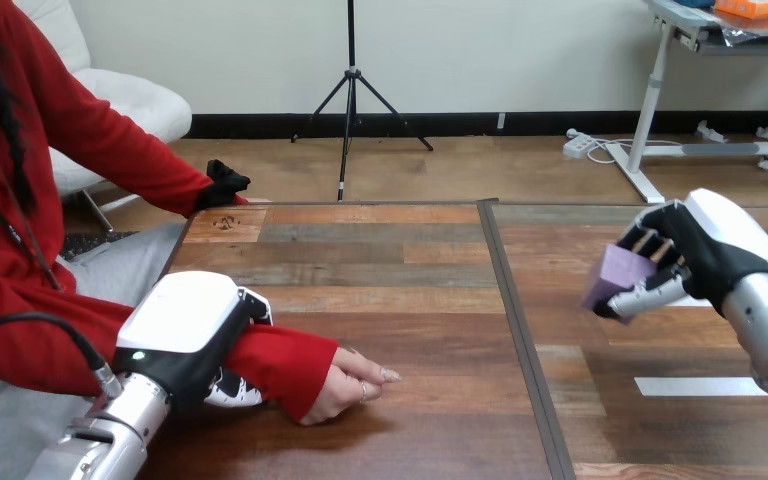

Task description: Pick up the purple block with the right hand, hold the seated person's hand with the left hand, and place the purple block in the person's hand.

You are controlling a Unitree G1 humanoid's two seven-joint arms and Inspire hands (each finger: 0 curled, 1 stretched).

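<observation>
robot's right hand (695, 255), black with white back shell, is raised above the right part of the table, fingers and thumb curled round a small purple block (618, 275) of cube-like shape. the block is clear of the brown plank-pattern wooden table (410, 280) and sticks out past the fingertips toward the view's left.

robot's left hand (185, 320) sits over the person's forearm (280, 360) in the red sleeve at lower left. its fingers show under the sleeve and wrap it, so it is clamped on the forearm behind the cuff, not on the hand itself.

the person's hand (350, 385) rests on the table past the cuff, knuckles up, fingers loosely curled under. it is well apart from the block.

risks, as judged:
- the palm faces down, so there is nowhere to set the block; released over it, the block would likely roll off the knuckles onto the table
- the block is held near the fingertips and could slip on the carry across
- the left hand grips fabric, so the sleeve could slide and the person's hand shift under the drop
- the right hand could bump the left hand's shell if it comes in low
</observation>
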